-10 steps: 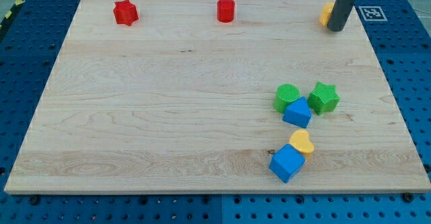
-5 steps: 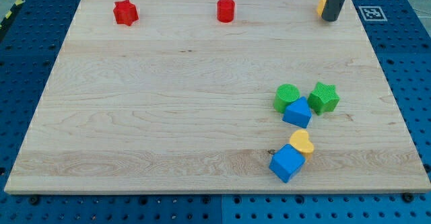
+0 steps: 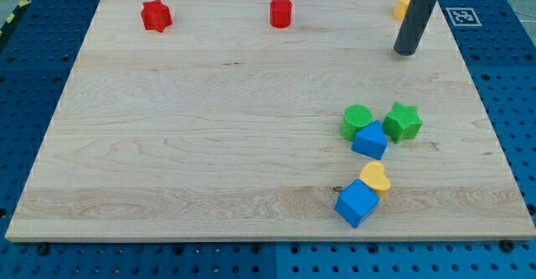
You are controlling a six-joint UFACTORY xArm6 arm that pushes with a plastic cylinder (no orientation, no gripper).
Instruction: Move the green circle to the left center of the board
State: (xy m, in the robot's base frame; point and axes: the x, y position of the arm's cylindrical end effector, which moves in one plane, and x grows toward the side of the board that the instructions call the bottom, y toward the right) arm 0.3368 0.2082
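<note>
We find our rod entering from the view's top right, with my tip [image 3: 405, 53] resting on the wooden board [image 3: 209, 128] in the upper right of the frame, just below a yellow block [image 3: 403, 5] that the rod partly hides. We carry no gripper, so no open or closed state applies. The green circle [image 3: 357, 120] sits in the right half of the frame, a little below mid-height and well apart from the tip, which stands above it and slightly to its right. It touches a blue block [image 3: 369, 140] at its lower right, and a green star [image 3: 403, 121] stands just beside that blue block. Lower down, a yellow heart [image 3: 377, 178] touches a blue cube [image 3: 357, 203]. A red star [image 3: 156, 15] and a red cylinder [image 3: 281, 12] lie along the view's top.
</note>
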